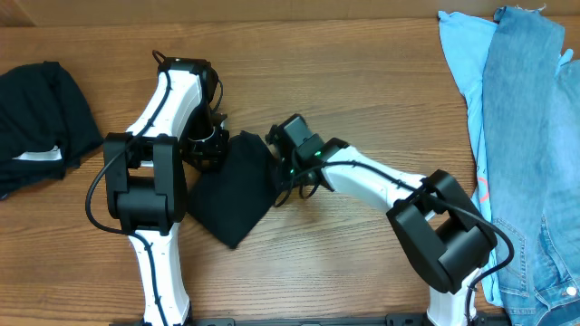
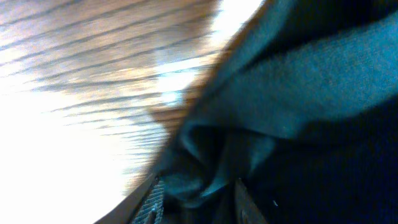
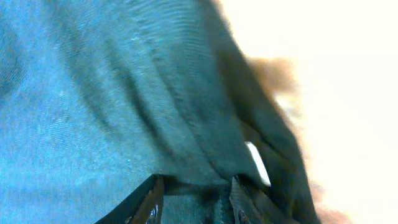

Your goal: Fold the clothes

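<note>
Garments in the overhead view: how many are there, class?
4: black T-shirt centre; black labelled garment far left; light-blue one and denim one far right. Others may be hidden.

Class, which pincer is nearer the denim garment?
Right. The right pincer is on the black T-shirt, left of the denim garment; the left pincer is further left, across the shirt.

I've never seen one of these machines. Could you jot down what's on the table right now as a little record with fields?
middle: black T-shirt, partly folded, on the wooden table
left gripper: part open at the shirt's cloth
right gripper: part open at the same shirt
far left: black garment with white label
right edge: light-blue garment and denim garment, lying together
</note>
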